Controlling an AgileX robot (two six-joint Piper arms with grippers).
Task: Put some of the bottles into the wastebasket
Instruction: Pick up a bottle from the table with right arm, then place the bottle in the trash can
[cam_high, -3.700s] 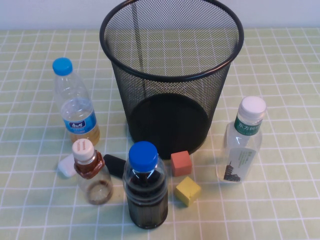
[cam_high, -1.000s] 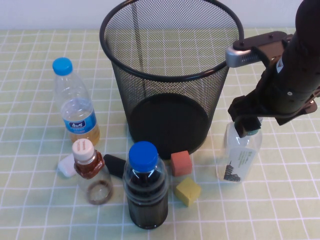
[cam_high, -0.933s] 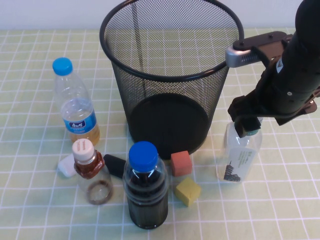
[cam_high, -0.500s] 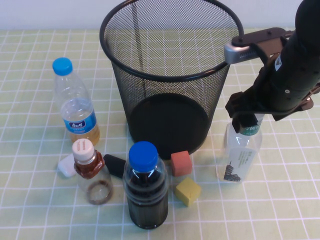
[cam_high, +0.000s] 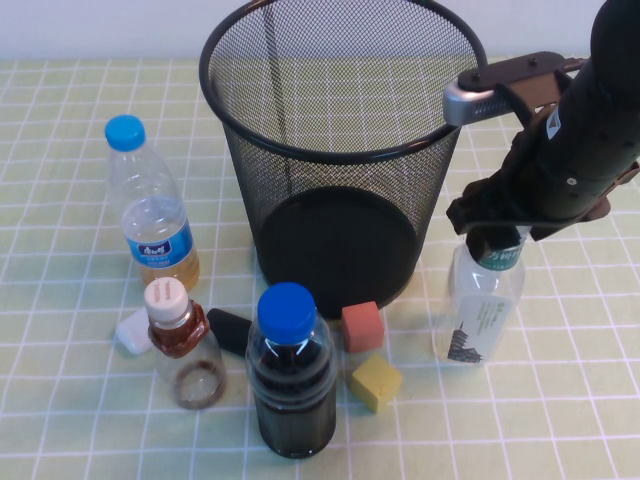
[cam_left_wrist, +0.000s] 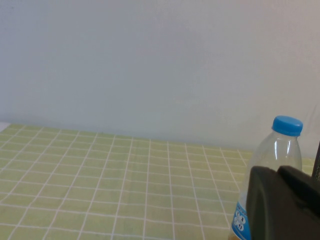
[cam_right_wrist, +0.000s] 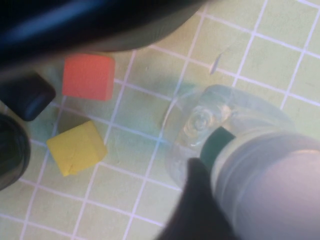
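Since the earliest frame the right arm has come in from the right, and its right claw (cam_high: 497, 238) now sits clamped on the neck of the green-label bottle (cam_high: 482, 310), hiding the white cap from the high view. Over the last half second the arm has edged slightly up and toward the wastebasket (cam_high: 343, 150). The bottle's base appears close to the table (cam_high: 80, 400), just right of the basket's lower wall; whether it touches cannot be told. The basket's thick rim lies higher and to the left of the claw, with the arm's grey link just beside that rim.

The small squat bottle (cam_high: 184, 343) stands at near left, touching neither the white block (cam_high: 131, 332) nor the black block (cam_high: 230, 330) beside it. The dark blue-capped bottle (cam_high: 290, 370) stands near centre, with the red cube (cam_high: 362, 326) and yellow cube (cam_high: 375, 381) between it and the held bottle. The slim blue-capped bottle (cam_high: 150, 205) stands apart at far left.

The left claw (cam_left_wrist: 282, 205) shows only as a dark shape in its own wrist view; its state cannot be told.
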